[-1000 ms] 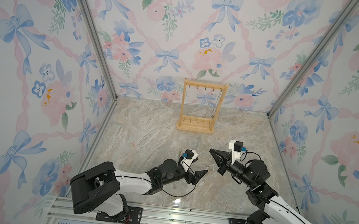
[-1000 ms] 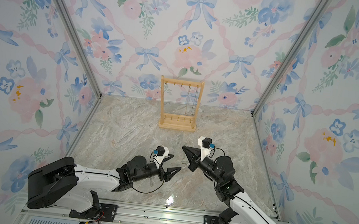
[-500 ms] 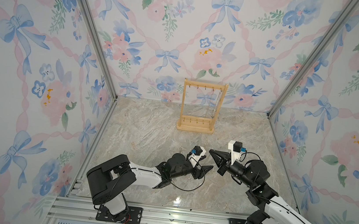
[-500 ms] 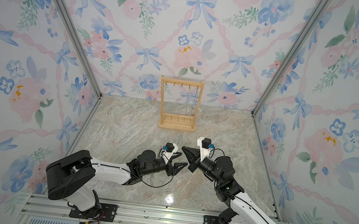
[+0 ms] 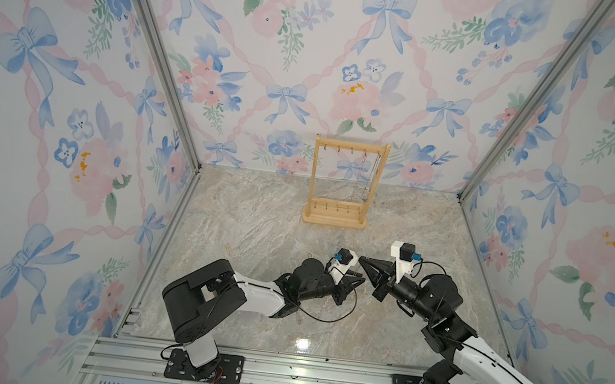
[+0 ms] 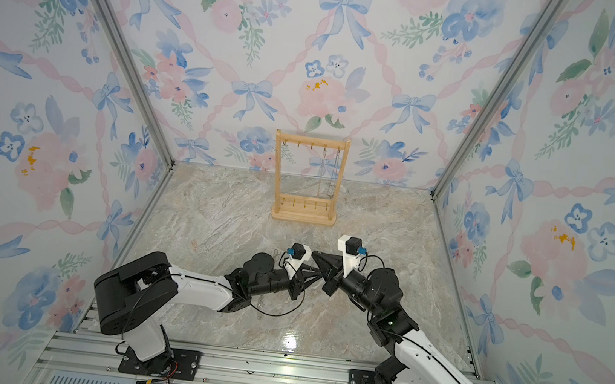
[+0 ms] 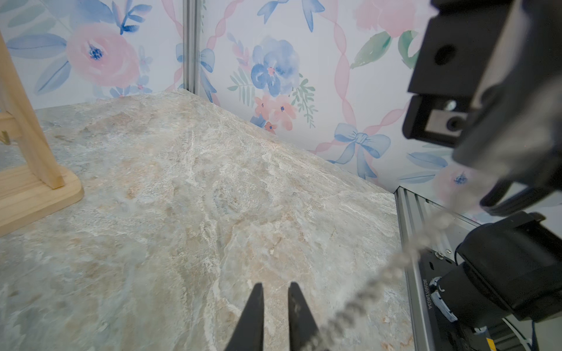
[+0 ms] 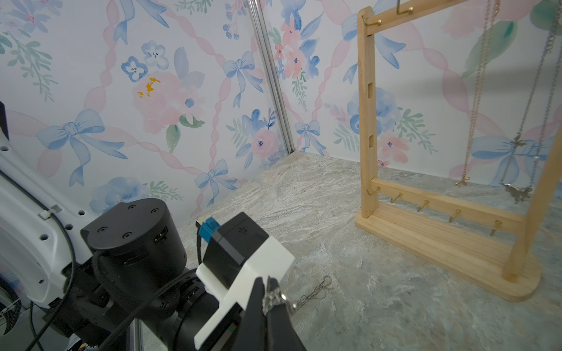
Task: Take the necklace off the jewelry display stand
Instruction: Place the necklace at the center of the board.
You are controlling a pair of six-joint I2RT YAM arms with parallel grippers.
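Right gripper (image 8: 267,282): my two black fingers were pressed together on a silver necklace (image 8: 313,291), pinching a bunched part of its chain near the tips.
Necklace position: off the stand. A short loop of another chain lay on the floor beyond my right fingers. In my left wrist view a blurred length of the held necklace ran from that gripper down past my left fingers.
Left gripper (image 7: 275,288): fingers were a narrow gap apart, with bare floor showing between the tips. The chain passed just beside one finger, and I could not tell whether it touched.
Both grippers: in both top views they met almost tip to tip near the front middle of the floor, well apart from the stand.
Jewelry display stand (image 5: 334,219): a light wood frame stood upright at the back, near the rear wall, with small brass hooks on its top bar and low rail.
On the stand: a gold-coloured chain (image 8: 477,91) and a silver-coloured chain (image 8: 534,91) hung from the top bar at my right end, their pendants just above the low rail.
In the way: my left arm's wrist camera (image 8: 243,252) sat just beside my right fingers.
Surroundings: marble-patterned floor (image 8: 334,243) and floral wallpaper walls (image 5: 312,63).
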